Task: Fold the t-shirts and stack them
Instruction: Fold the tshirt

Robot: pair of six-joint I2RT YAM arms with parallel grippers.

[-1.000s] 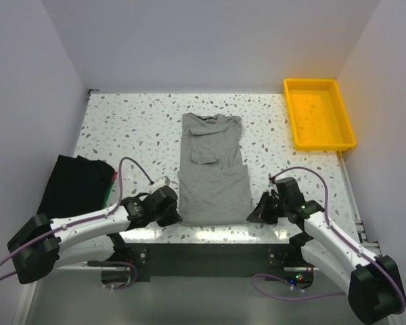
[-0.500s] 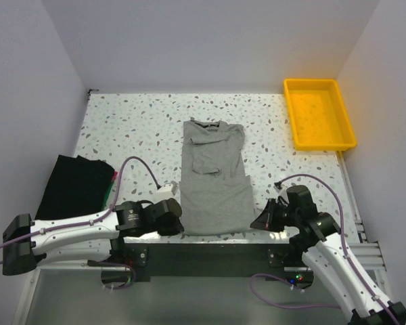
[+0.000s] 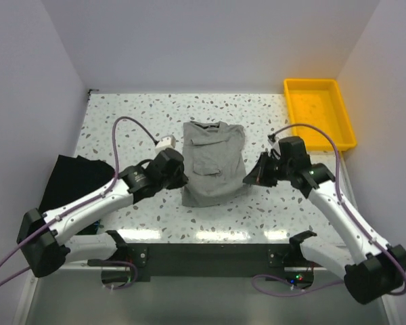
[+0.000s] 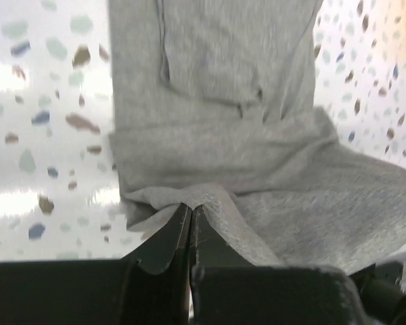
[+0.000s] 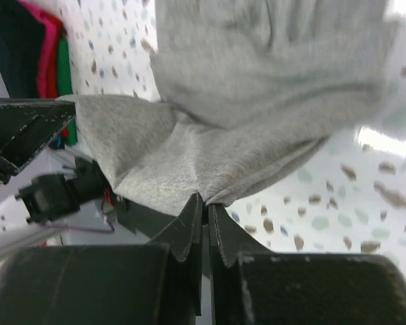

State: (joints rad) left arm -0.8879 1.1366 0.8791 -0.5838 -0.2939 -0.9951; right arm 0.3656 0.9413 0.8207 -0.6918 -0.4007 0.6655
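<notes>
At centre, left tool (image 4: 190, 207), right tool (image 5: 204, 200) pinch t-shirt (image 3: 213, 159).

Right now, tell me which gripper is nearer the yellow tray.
Right. The right gripper grips the right edge of the grey t-shirt, below-left of the yellow tray in the top view; the left gripper is across the shirt, farther away.
</notes>
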